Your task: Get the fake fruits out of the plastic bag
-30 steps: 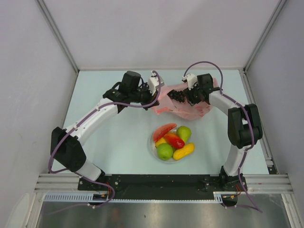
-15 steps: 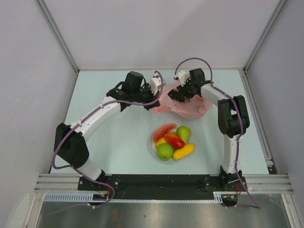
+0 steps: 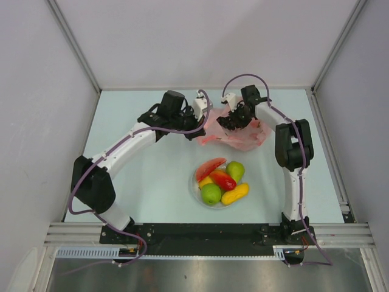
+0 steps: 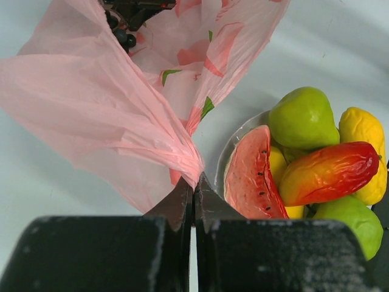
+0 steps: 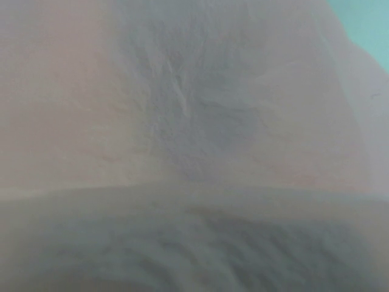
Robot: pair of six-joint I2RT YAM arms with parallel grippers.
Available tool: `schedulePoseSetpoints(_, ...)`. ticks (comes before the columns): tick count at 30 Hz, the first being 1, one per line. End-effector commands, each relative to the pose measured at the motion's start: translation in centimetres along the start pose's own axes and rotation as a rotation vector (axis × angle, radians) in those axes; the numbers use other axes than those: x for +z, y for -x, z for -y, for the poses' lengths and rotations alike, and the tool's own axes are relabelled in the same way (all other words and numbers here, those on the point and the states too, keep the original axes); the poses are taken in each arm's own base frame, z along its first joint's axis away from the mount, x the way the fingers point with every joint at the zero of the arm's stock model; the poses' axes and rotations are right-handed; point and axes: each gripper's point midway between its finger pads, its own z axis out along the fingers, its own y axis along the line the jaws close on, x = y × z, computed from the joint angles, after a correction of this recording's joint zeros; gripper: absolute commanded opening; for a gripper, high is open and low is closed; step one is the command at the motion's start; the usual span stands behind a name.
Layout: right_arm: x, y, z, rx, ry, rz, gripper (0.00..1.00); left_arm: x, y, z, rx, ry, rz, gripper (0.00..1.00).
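Observation:
The pink plastic bag (image 3: 243,135) lies at the back of the table, pulled taut in the left wrist view (image 4: 91,103). My left gripper (image 3: 197,132) is shut on a bunched edge of it (image 4: 194,182). My right gripper (image 3: 230,123) reaches into the bag's mouth; its own camera shows only blurred pink plastic. Dark purple grapes (image 4: 121,33) show just below its black fingers (image 4: 130,9); whether they are held I cannot tell. Fake fruits sit on the white plate (image 3: 193,188): watermelon slice (image 4: 252,176), green fruit (image 4: 302,118), yellow one (image 4: 361,131), red-orange oblong one (image 4: 328,173), green apple (image 4: 346,219).
The plate with the fruits stands in front of the bag, between the two arms. White walls close the table at the back and both sides. The right arm's elbow (image 3: 292,143) stands upright beside the bag.
My right gripper has pushed further left into the bag's mouth and closed. The right elbow has swung left. The left gripper keeps its hold on the bag.

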Motion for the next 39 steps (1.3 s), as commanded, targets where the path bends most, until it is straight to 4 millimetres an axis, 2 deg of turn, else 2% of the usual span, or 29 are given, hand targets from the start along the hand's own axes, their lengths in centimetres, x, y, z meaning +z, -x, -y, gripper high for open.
schedulePoseSetpoints(1, -5.5, 5.1, -0.6, -0.048, -0.011, 0.104, 0.00, -0.8, 2.1, 0.0, 0.024, 0.017, 0.055, 0.00)
schedulePoseSetpoints(4, -10.2, 8.0, -1.2, -0.055, -0.038, 0.214, 0.00, -1.2, 2.5, -0.8, 0.021, 0.071, 0.066, 0.00)
schedulePoseSetpoints(7, -14.0, 9.2, -1.6, 0.023, -0.100, 0.283, 0.00, -1.2, 3.4, -1.5, -0.001, 0.112, 0.093, 0.00)
schedulePoseSetpoints(8, -14.7, 9.1, -2.2, 0.016, -0.080, 0.282, 0.00, -1.0, 3.5, -1.6, -0.016, 0.114, 0.096, 0.00)
schedulePoseSetpoints(12, -18.0, 8.5, -7.4, -0.090, 0.132, 0.265, 0.00, -0.9, 5.2, -1.7, -0.036, 0.095, 0.119, 0.00)
schedulePoseSetpoints(13, -17.9, 8.1, -7.8, -0.058, 0.130, 0.251, 0.00, -0.8, 5.4, -1.6, -0.037, 0.086, 0.121, 0.00)
schedulePoseSetpoints(14, -19.4, 8.5, -8.0, 0.003, 0.099, 0.276, 0.00, -0.8, 5.5, -1.5, -0.033, 0.080, 0.121, 0.00)
schedulePoseSetpoints(19, -22.0, 8.8, -9.9, 0.015, 0.138, 0.345, 0.00, -1.8, 6.5, -2.3, 0.011, 0.123, 0.109, 0.01)
schedulePoseSetpoints(20, -23.0, 9.0, -10.7, 0.004, 0.153, 0.378, 0.00, -2.3, 6.7, -2.8, 0.032, 0.153, 0.092, 0.02)
schedulePoseSetpoints(22, -24.2, 9.8, -11.1, -0.008, 0.147, 0.426, 0.00, -2.5, 6.5, -3.5, 0.046, 0.187, 0.061, 0.02)
schedulePoseSetpoints(23, -25.6, 10.4, -11.2, -0.005, 0.125, 0.457, 0.00, -2.9, 6.4, -3.7, 0.063, 0.202, 0.036, 0.02)
schedulePoseSetpoints(25, -27.2, 11.6, -11.7, 0.013, 0.118, 0.513, 0.00, -2.6, 5.4, -4.3, 0.077, 0.210, -0.011, 0.02)
schedulePoseSetpoints(30, -31.9, 12.5, -15.0, -0.050, 0.187, 0.628, 0.00, -2.1, 3.0, -6.4, 0.080, 0.288, -0.145, 0.02)
schedulePoseSetpoints(31, -32.2, 12.5, -15.3, -0.056, 0.182, 0.635, 0.00, -1.5, 1.8, -6.8, 0.068, 0.290, -0.183, 0.06)
schedulePoseSetpoints(32, -32.6, 12.4, -15.7, -0.073, 0.179, 0.641, 0.00, -1.4, 1.7, -7.0, 0.056, 0.295, -0.192, 0.14)
schedulePoseSetpoints(33, -33.0, 12.0, -16.3, -0.090, 0.179, 0.645, 0.00, -1.2, 1.3, -7.3, 0.034, 0.301, -0.201, 0.35)
schedulePoseSetpoints(35, -33.3, 11.5, -16.6, -0.109, 0.162, 0.643, 0.00, -0.7, 1.1, -7.5, -0.036, 0.312, -0.188, 0.51)
schedulePoseSetpoints(36, -33.5, 11.0, -17.0, -0.105, 0.172, 0.629, 0.00, -0.7, 1.4, -7.4, -0.049, 0.313, -0.175, 0.61)
schedulePoseSetpoints(38, -34.6, 10.5, -17.5, -0.109, 0.163, 0.635, 0.00, -0.9, 2.6, -7.1, -0.056, 0.310, -0.138, 0.70)
schedulePoseSetpoints(39, -34.9, 10.1, -17.9, -0.108, 0.168, 0.624, 0.00, -1.1, 3.2, -7.0, -0.054, 0.310, -0.125, 0.86)
